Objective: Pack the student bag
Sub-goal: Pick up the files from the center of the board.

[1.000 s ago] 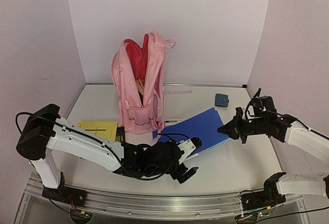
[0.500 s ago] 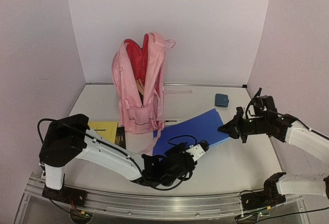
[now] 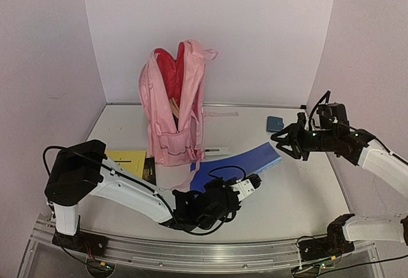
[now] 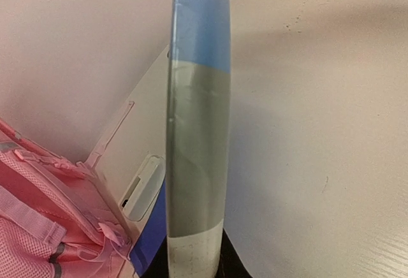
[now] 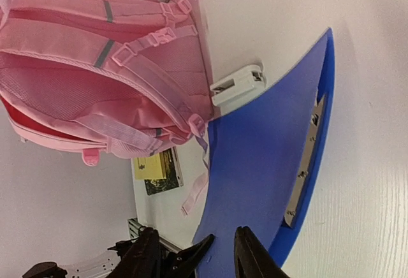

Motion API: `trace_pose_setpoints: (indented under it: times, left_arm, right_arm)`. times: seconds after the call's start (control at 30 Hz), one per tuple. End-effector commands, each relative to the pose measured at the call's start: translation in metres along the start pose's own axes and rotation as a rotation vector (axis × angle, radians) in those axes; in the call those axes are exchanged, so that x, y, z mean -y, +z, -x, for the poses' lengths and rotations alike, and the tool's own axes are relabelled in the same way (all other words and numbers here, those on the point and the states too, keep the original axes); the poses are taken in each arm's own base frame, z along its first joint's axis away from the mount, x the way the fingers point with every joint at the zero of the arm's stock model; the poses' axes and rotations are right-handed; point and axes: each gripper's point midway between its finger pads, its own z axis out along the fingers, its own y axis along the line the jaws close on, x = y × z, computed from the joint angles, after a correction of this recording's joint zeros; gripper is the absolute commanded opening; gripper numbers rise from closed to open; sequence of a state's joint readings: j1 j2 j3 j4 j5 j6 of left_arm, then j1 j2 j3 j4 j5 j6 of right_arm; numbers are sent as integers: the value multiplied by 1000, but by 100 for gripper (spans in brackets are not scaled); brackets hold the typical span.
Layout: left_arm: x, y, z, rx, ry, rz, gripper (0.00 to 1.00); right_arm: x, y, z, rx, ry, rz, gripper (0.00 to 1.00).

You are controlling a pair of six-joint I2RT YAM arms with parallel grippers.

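The student bag [image 3: 173,106] is a light-pink backpack standing upright at the back centre, its top unzipped on red lining; it also shows in both wrist views [image 4: 38,220] [image 5: 95,67]. A blue folder [image 3: 255,160] lies in front of it, tilted on edge. My left gripper [image 3: 220,198] is shut on the folder's near edge, and the folder's grey and blue spine [image 4: 194,163] rises from between the jaws of that gripper [image 4: 194,266]. My right gripper [image 3: 280,139] hovers open just off the folder's far corner. Nothing sits between its fingers [image 5: 252,252], and the folder [image 5: 268,163] lies beyond them.
A small white stapler-like object [image 3: 217,151] lies by the bag's base, next to the folder. A yellow and black book [image 3: 124,160] lies at the left front. A small blue pouch [image 3: 275,124] sits at the back right. Walls close in on three sides.
My left gripper has moved in and shut on the folder's near edge. My right gripper has opened, let go of the far corner and lifted back a little. The folder has tilted.
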State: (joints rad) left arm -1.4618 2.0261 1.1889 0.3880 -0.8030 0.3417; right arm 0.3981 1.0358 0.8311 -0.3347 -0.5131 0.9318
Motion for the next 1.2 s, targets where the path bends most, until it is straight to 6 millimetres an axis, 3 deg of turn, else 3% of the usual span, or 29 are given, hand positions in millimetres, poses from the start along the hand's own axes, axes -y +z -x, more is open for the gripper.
trace_pose_setpoints:
  times: [0.0,0.2,0.3,0.43,0.6,0.87,1.03,1.17]
  left_arm:
    - [-30,-26,50,97,-150,-90,12]
    - [-66,-51,58,54,-359,-313,11]
    - [-91,-66,61,39,-492,-427,11]
    - [-130,-90,71,87,-640,-531,12]
    - [-155,-120,81,121,-749,-701,12]
    - [-173,-160,89,154,-793,-908,11]
    - [-174,-166,94,151,-802,-975,10]
    - [-171,-166,99,151,-795,-1012,10]
  right_arm:
    - [-34,-15,31,99,-188,7,56]
    - [-76,-45,58,225,-408,27,89]
    - [-98,-56,58,234,-511,81,95]
    - [-130,-68,43,192,-658,219,98]
    - [-162,-81,19,110,-787,397,98]
    - [-156,-59,-3,-105,-821,435,98]
    - [-141,-38,-30,-263,-837,394,98]
    - [-146,-42,-51,-336,-847,456,97]
